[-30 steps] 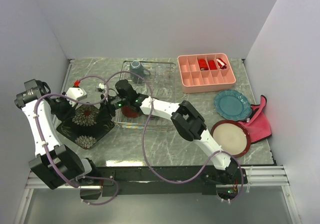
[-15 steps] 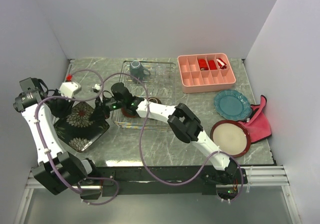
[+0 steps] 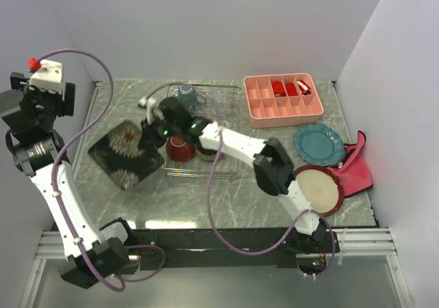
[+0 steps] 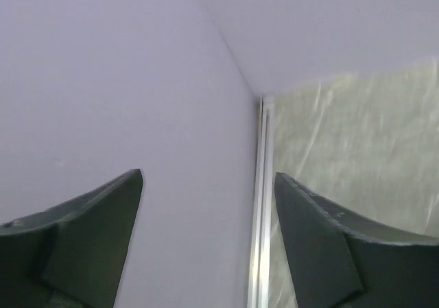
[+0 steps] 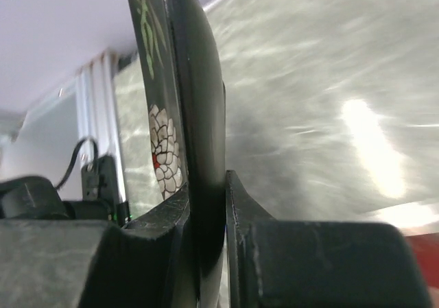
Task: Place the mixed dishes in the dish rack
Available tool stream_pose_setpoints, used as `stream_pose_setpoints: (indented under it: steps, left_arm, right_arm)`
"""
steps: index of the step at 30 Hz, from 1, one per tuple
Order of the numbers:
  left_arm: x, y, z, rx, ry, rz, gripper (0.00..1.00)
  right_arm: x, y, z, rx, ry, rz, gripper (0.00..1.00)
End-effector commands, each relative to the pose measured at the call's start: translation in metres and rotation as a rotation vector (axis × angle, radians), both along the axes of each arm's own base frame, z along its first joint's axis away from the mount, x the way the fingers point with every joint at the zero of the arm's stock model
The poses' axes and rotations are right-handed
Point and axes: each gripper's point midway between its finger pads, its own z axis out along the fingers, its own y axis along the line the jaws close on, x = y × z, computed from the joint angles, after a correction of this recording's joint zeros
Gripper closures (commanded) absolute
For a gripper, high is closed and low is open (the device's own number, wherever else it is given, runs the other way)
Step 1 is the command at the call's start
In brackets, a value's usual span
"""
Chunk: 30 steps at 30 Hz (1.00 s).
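The black floral square plate (image 3: pixel 125 154) is held in the air left of the dish rack (image 3: pixel 226 126). My right gripper (image 3: pixel 151 137) is shut on its right edge. In the right wrist view the plate's rim (image 5: pixel 195 109) runs straight up out of the right gripper (image 5: pixel 206 181), pinched between both fingers. My left arm (image 3: pixel 40 99) is raised high at the far left, and the left gripper (image 4: pixel 207 178) stands open with nothing in it, facing the wall corner. In the rack are a grey-blue mug (image 3: pixel 186 95), a red bowl (image 3: pixel 180 148) and a small dark patterned bowl (image 3: pixel 206 151).
A teal scalloped plate (image 3: pixel 319 143) and a red-rimmed cream plate (image 3: pixel 317 189) lie at the right, beside a pink-red cloth (image 3: pixel 358 167). A pink compartment tray (image 3: pixel 282 99) stands at the back right. White walls close in the table on the left, back and right.
My left gripper opened, let go of the black plate and rose up to the far left. The right gripper closed on the plate's right edge, and the plate shifted towards the back.
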Motion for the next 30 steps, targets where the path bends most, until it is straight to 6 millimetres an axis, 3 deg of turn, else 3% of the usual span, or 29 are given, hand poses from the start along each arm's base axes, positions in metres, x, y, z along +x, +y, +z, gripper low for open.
stream_pose_setpoints:
  steps: [1,2,3,7,9,12,14,15,16,19,20,22,23,24,25,27,28,30]
  left_arm:
    - [0.010,-0.009,0.042,-0.105,-0.266,-0.012,0.27]
    - [0.017,-0.015,0.032,-0.128,-0.253,-0.033,0.28]
    - [0.021,-0.017,0.029,-0.145,-0.257,-0.034,0.29]
    - [0.042,-0.034,-0.002,-0.179,-0.222,-0.048,0.27]
    - [0.052,-0.051,-0.017,-0.227,-0.202,-0.058,0.26]
    - [0.063,-0.058,-0.055,-0.407,-0.155,-0.026,0.28]
    - [0.068,-0.062,-0.092,-0.539,-0.075,0.004,0.30]
    - [0.071,-0.068,-0.104,-0.611,-0.042,0.001,0.34]
    - [0.074,-0.074,-0.121,-0.653,0.007,0.005,0.35]
    - [0.074,-0.095,-0.147,-0.739,0.062,-0.022,0.40]
    - [0.077,-0.106,-0.147,-0.747,0.055,-0.064,0.44]
    - [0.079,-0.119,-0.162,-0.766,0.095,-0.083,0.60]
    - [0.080,-0.132,-0.167,-0.776,0.124,-0.127,0.70]
    - [0.084,-0.138,-0.180,-0.797,0.165,-0.129,0.86]
    - [0.085,-0.148,-0.185,-0.811,0.192,-0.145,0.92]
    - [0.088,-0.161,-0.211,-0.846,0.282,-0.147,0.99]
    - [0.089,-0.173,-0.218,-0.854,0.318,-0.163,0.99]
    - [0.089,-0.188,-0.235,-0.887,0.383,-0.184,0.99]
  right_arm:
    - [0.034,-0.063,0.212,0.327,-0.282,-0.122,1.00]
    - [0.039,-0.073,0.218,0.334,-0.289,-0.134,1.00]
    - [0.033,-0.084,0.239,0.371,-0.302,-0.126,1.00]
    - [0.028,-0.110,0.266,0.417,-0.293,-0.138,1.00]
    - [0.036,-0.127,0.273,0.419,-0.258,-0.207,1.00]
    - [0.049,-0.150,0.277,0.369,-0.296,-0.295,1.00]
    - [0.051,-0.162,0.279,0.314,-0.373,-0.312,1.00]
    - [0.061,-0.175,0.266,0.215,-0.416,-0.372,1.00]
    - [0.066,-0.185,0.276,0.196,-0.439,-0.405,1.00]
    - [0.085,-0.219,0.264,0.082,-0.425,-0.518,1.00]
    - [0.087,-0.226,0.261,0.063,-0.419,-0.527,1.00]
    - [0.097,-0.249,0.246,-0.022,-0.414,-0.617,1.00]
    - [0.104,-0.261,0.241,-0.048,-0.412,-0.670,1.00]
    - [0.105,-0.274,0.250,-0.024,-0.409,-0.743,1.00]
    - [0.111,-0.284,0.233,-0.059,-0.384,-0.805,1.00]
    - [0.112,-0.304,0.240,-0.027,-0.363,-0.895,1.00]
    - [0.115,-0.315,0.226,-0.050,-0.337,-0.966,1.00]
    - [0.113,-0.334,0.233,-0.018,-0.330,-1.063,1.00]
